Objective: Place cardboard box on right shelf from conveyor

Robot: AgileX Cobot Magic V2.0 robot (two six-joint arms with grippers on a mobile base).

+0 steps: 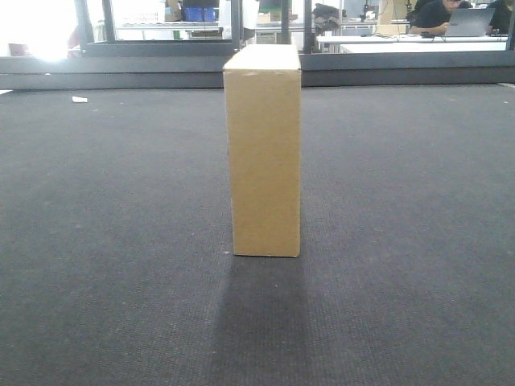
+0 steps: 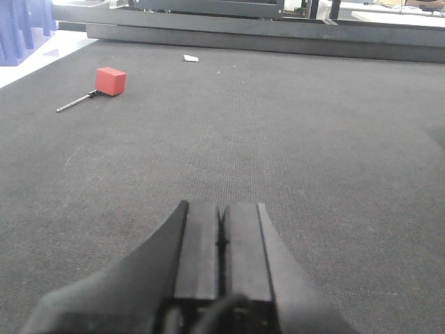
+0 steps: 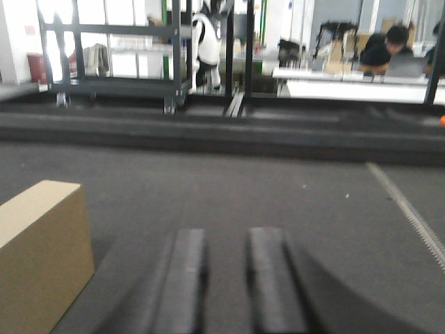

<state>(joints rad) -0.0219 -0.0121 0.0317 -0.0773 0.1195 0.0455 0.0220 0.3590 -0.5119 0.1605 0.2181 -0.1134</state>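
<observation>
Box [image 1: 264, 153] stands upright on its narrow end, mid-conveyor [image 1: 96, 209], nothing touching it. Left gripper [image 2: 221, 229]: fingers pressed together, nothing held; box not in its wrist view, only bare belt ahead, with a red block [image 2: 110, 81] on a thin rod well ahead and to its left. Right gripper [image 3: 226, 278]: fingers parted by a narrow gap, nothing held; box sits just ahead and to its left, apart from it. Shelf visible only in the background, so you cannot fully check the carry path from here. Risks, as judged: 1) the box is tall on a small footprint, so a one-sided nudge from the right gripper would likely tip it away before the left arrives; bring both arms in together. 2) The right gap looks far narrower than the box, so neither gripper can pinch a face as set; expect a 2-arm squeeze, and smooth unprinted cardboard may slide under light pressure. 3) Pressing high on the box raises the tipping chance; contact lower down looks safer. 4) A wide left sweep could snag the red block.
</observation>
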